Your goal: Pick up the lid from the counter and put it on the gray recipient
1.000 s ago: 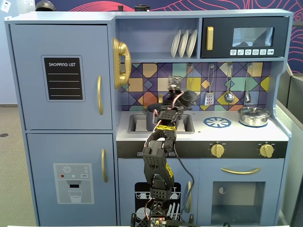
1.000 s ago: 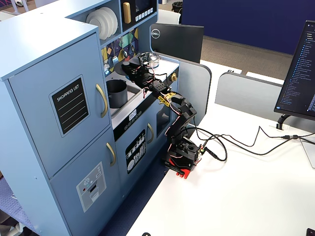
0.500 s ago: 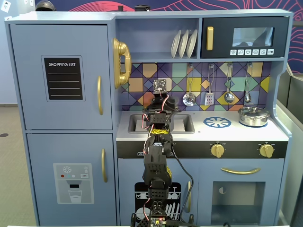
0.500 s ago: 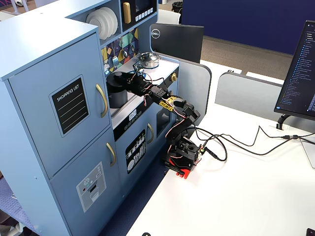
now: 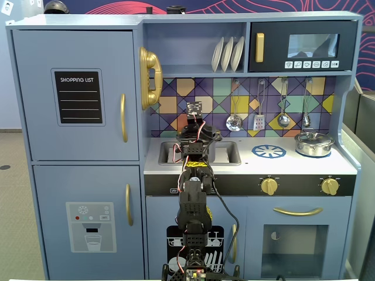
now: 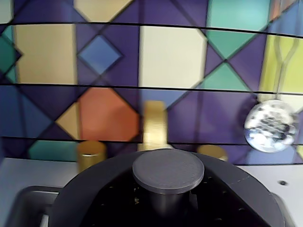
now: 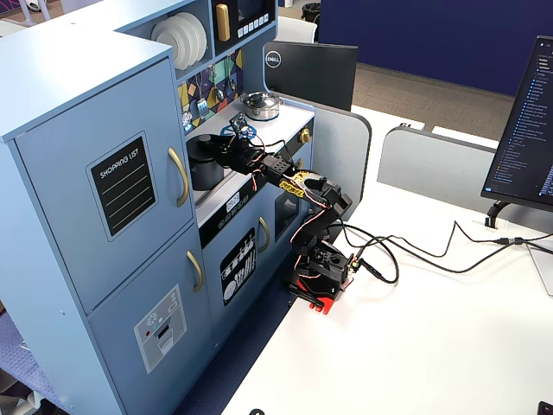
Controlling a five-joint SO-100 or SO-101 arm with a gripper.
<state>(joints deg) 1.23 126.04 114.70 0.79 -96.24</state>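
The dark gray matte lid (image 6: 94,189) fills the bottom of the wrist view, its round knob (image 6: 168,170) close to the camera and sharp against a blurred backsplash. My gripper (image 6: 165,208) appears shut on the knob's stem; its fingers do not show clearly. In a fixed view my gripper (image 5: 196,136) is over the sink, with the lid's dark edge (image 5: 217,136) showing beside it. In a fixed view the gray pot (image 7: 200,173) stands in the sink, with the lid (image 7: 206,138) at its top and my gripper (image 7: 226,143) over it. I cannot tell whether the lid rests on the rim.
The sink (image 5: 229,153) lies under the arm. A gold faucet (image 6: 155,125) and taps (image 6: 91,153) stand just behind the lid. Utensils (image 5: 234,122) hang on the tiled backsplash. A shiny silver pot (image 5: 314,143) sits at the right, beside a blue burner (image 5: 269,151).
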